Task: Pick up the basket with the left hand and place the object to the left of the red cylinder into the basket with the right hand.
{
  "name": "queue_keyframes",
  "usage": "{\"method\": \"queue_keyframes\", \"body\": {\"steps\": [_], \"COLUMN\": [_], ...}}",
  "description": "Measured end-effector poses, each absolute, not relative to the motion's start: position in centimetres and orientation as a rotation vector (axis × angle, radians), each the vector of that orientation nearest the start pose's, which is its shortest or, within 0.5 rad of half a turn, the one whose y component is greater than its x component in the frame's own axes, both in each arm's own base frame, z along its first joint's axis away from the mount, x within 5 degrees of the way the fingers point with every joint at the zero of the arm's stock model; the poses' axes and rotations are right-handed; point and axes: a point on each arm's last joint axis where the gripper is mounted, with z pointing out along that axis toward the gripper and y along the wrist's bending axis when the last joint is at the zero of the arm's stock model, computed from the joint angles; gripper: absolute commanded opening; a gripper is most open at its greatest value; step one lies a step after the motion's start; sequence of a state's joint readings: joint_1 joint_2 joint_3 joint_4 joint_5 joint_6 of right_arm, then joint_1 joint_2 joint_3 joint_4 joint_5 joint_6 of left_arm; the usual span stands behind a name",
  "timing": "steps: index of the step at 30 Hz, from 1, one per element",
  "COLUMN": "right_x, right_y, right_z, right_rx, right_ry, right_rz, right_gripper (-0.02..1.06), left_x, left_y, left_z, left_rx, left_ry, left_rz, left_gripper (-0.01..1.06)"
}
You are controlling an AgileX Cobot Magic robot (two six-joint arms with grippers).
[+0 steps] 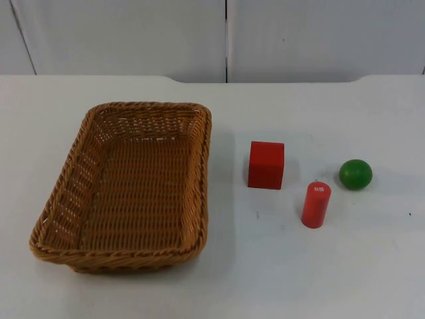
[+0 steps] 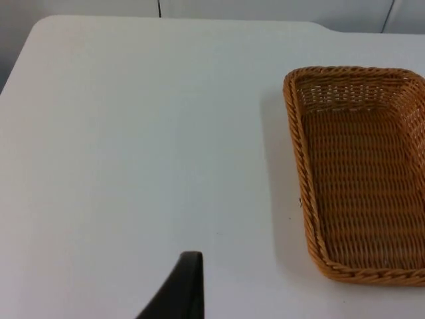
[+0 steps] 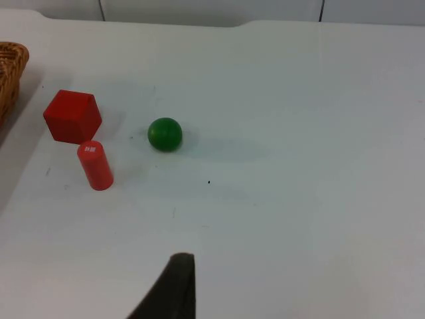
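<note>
- Your left gripper hangs above bare table; one black fingertip shows, so I cannot tell how far it is open. It grips nothing.
- The basket lies ahead of it, well apart.
- Your right gripper reads likewise: opening cannot be told, nothing gripped.
- Well ahead of it stands the red cylinder; the red cube sits just beyond, near the basket, and the green ball is on the cylinder's other side.

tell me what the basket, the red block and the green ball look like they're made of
The basket looks like woven wicker or rattan, possibly plastic imitation: tan strands with a braided rim. The red block looks like painted wood, matte, with crisp flat faces. The green ball looks like painted wood or plastic, smooth with a slight sheen. Their looks alone cannot settle it.
</note>
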State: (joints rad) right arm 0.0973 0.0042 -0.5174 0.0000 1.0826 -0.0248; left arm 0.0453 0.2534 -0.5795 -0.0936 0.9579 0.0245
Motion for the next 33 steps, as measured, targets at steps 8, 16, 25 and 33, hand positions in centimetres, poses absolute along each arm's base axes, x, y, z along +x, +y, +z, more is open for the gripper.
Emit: {"method": "queue_keyframes", "body": {"steps": [8, 16, 25, 33], "right_x": [-0.7, -0.7, -0.7, -0.7], "right_y": [-0.1, -0.1, -0.1, -0.1], "right_z": [28.0, 28.0, 28.0, 28.0], "right_rx": [-0.125, -0.125, -0.125, -0.125], "right_ry": [2.05, 2.05, 2.05, 2.05], "right_rz": [0.045, 0.045, 0.045, 0.045], "right_gripper": [1.05, 1.05, 1.05, 1.05], "left_x": [3.8, 4.0, 4.7, 7.5], "left_y": [-0.6, -0.7, -0.8, -1.0], "left_z": [31.0, 31.3, 31.6, 33.0], "left_rx": [-0.039, -0.045, -0.052, -0.034], "left_ry": [2.054, 2.011, 2.013, 2.059], "left_rz": [-0.093, -0.112, -0.126, -0.176], "left_gripper": [1.05, 1.05, 1.05, 1.05]}}
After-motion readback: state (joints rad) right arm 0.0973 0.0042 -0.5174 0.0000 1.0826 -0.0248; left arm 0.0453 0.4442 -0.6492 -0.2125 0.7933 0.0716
